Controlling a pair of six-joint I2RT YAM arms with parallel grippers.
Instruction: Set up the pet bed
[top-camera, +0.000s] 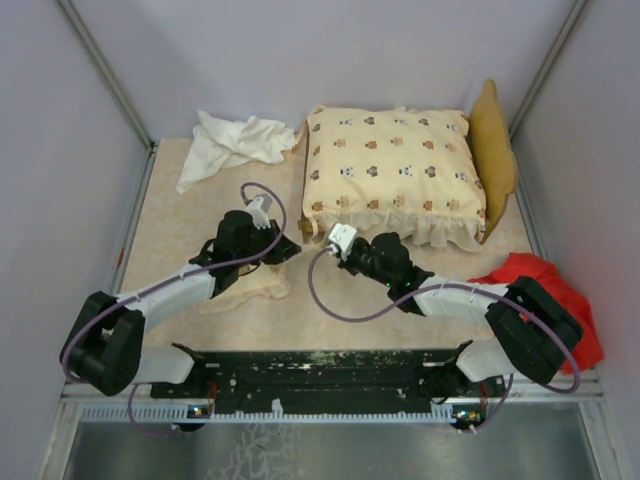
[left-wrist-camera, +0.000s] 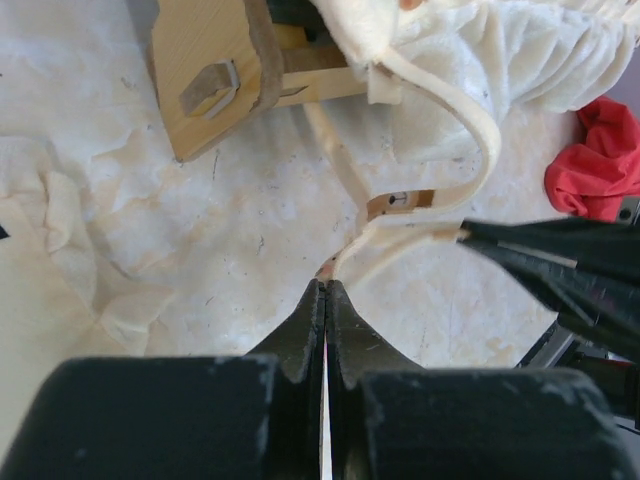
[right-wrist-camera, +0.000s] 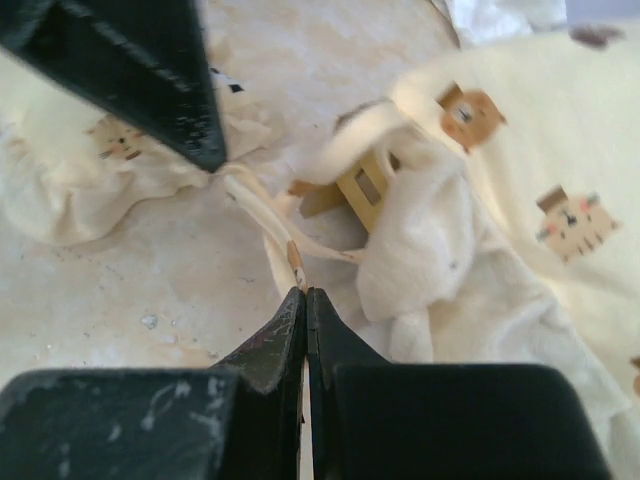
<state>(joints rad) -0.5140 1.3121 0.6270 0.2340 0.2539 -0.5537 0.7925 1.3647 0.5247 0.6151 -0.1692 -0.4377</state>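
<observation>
Cushion (top-camera: 395, 165) lies on the bed frame (top-camera: 493, 150), with the wavy headboard at the frame's right end. Small pillow (top-camera: 250, 288) is off the bed, on the surface (top-camera: 170, 220) just near-left of the frame and partly under the left arm.

Key relation: a cream tie strap (left-wrist-camera: 487, 140) hangs off the cushion at the frame's near-left corner (left-wrist-camera: 205, 75), long axis running from that corner toward the arm bases. Both claws sit at its free end, just off that corner.
- Left claw (left-wrist-camera: 325, 287): jaws pressed together, pinching strap.
- Right claw (right-wrist-camera: 303, 292): jaws pressed together on a strap tip. Cannot tell if it is the same strap or a second one.

Claw tips are close together, nearly touching. Both arms reach forward low, wrists angled in toward the corner, left from the left and right from the right.

Likely step: tying the cushion down at this corner. The next move needs the strap ends crossed without slipping. The pillow goes on afterwards, and the left arm is nearer to it.

White cloth (top-camera: 235, 143) lies left of the frame, red cloth (top-camera: 545, 285) near-right.
</observation>
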